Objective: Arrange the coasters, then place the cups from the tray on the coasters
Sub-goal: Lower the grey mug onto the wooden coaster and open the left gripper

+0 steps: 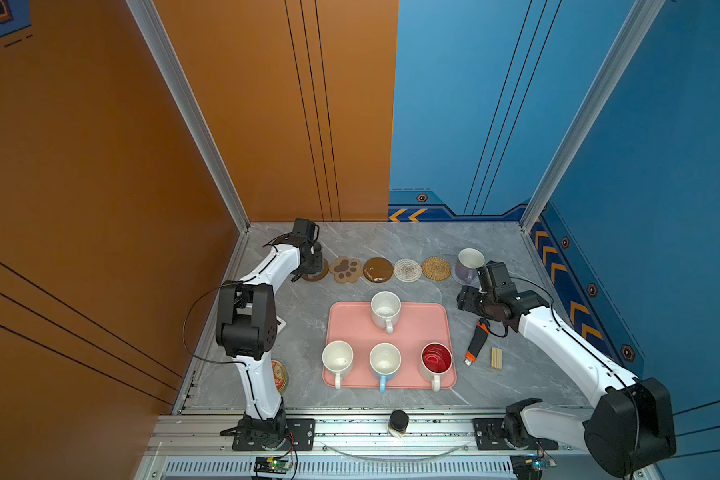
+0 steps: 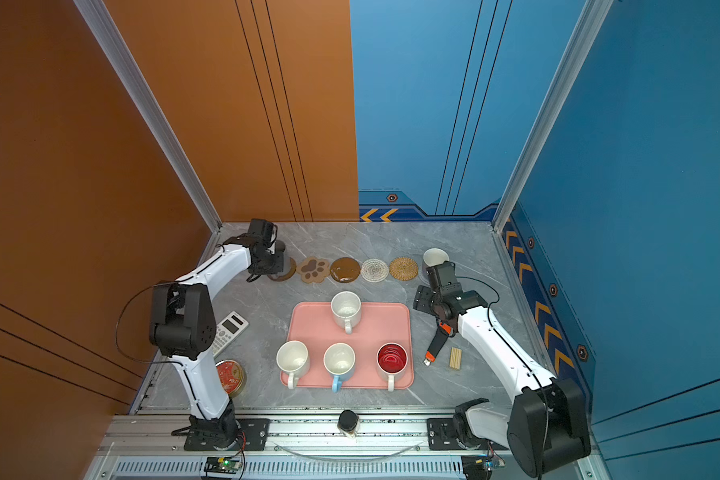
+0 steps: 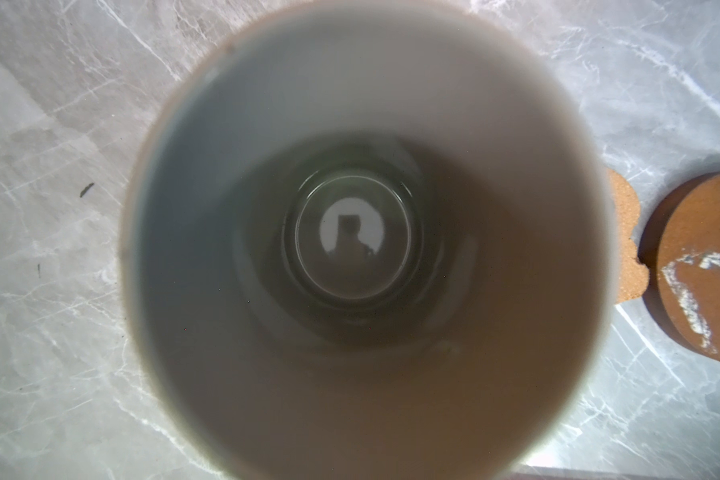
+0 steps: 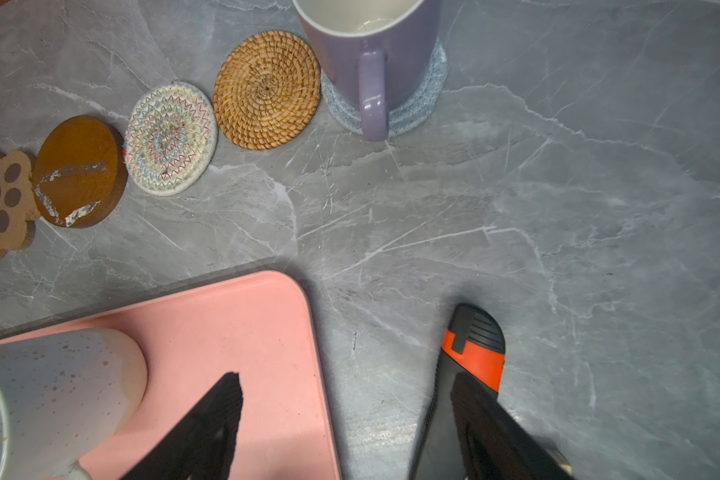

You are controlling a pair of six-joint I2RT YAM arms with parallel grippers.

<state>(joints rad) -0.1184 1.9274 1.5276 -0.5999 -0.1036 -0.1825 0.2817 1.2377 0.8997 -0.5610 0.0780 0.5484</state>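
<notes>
My left gripper (image 1: 313, 261) is shut on the tall grey cup (image 3: 350, 249), held over the far-left brown disc coaster (image 1: 319, 276); whether they touch I cannot tell. In a row to its right lie the paw coaster (image 1: 346, 269), a brown disc (image 1: 378, 269), the white woven (image 1: 407, 270) and the rattan (image 1: 436, 268) coasters. The lavender cup (image 4: 375, 50) stands on the grey-blue coaster (image 4: 416, 108). On the pink tray (image 1: 416, 328) stand the speckled (image 1: 385, 309), white (image 1: 337, 359), light blue (image 1: 385, 361) and red-inside (image 1: 436, 359) cups. My right gripper (image 4: 344, 378) hangs open and empty by the tray's far right corner.
An orange-black utility knife (image 1: 476, 340) and a small wooden block (image 1: 496, 358) lie right of the tray. A red-topped tin (image 2: 229, 376) and a calculator (image 2: 229, 328) sit by the left arm's base. A dark jar (image 1: 398, 420) stands on the front rail.
</notes>
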